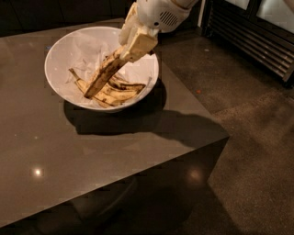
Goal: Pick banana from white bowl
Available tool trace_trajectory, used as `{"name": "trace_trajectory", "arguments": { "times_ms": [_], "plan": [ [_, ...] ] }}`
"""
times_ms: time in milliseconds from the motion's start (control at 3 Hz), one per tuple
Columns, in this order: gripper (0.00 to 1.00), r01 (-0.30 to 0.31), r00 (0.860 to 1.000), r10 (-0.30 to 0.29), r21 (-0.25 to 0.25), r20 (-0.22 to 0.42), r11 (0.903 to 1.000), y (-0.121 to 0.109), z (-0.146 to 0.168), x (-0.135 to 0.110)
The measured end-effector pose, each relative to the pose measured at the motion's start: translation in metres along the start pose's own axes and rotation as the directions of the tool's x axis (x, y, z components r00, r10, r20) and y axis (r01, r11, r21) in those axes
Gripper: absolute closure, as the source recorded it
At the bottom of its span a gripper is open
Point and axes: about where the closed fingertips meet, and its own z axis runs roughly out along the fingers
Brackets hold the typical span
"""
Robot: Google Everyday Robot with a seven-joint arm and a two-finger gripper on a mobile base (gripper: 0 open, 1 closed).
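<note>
One white bowl [49, 56] sits on a dark glossy table [69, 151], close to its right edge, lined with crumpled white paper [86, 49]. A slatted metal grille [259, 43] runs along the speckled floor [257, 151] to the right, well apart from the table.

In the bowl lies a pile of spotted bananas [119, 91] – at least two, the exact number unclear – just beneath the banana [103, 75]. It slants steeply, its lower tip down among the pile and its upper end caught in the single gripper [132, 48].

The white arm [161, 13] reaches down from the upper right – the gripper is over the bowl's right half, fingers [140, 45] closed tight on the banana's top.
</note>
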Motion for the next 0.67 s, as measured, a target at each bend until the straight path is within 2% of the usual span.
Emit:
{"name": "trace_trajectory", "arguments": {
  "times_ms": [333, 667],
  "plan": [
    [1.00, -0.073, 0.997, 0.073, 0.013, 0.019, 0.9972, 0.0538, -0.0220, -0.0090],
    [1.00, -0.073, 0.997, 0.073, 0.013, 0.019, 0.9972, 0.0541, -0.0222, -0.0092]
  ]
}}
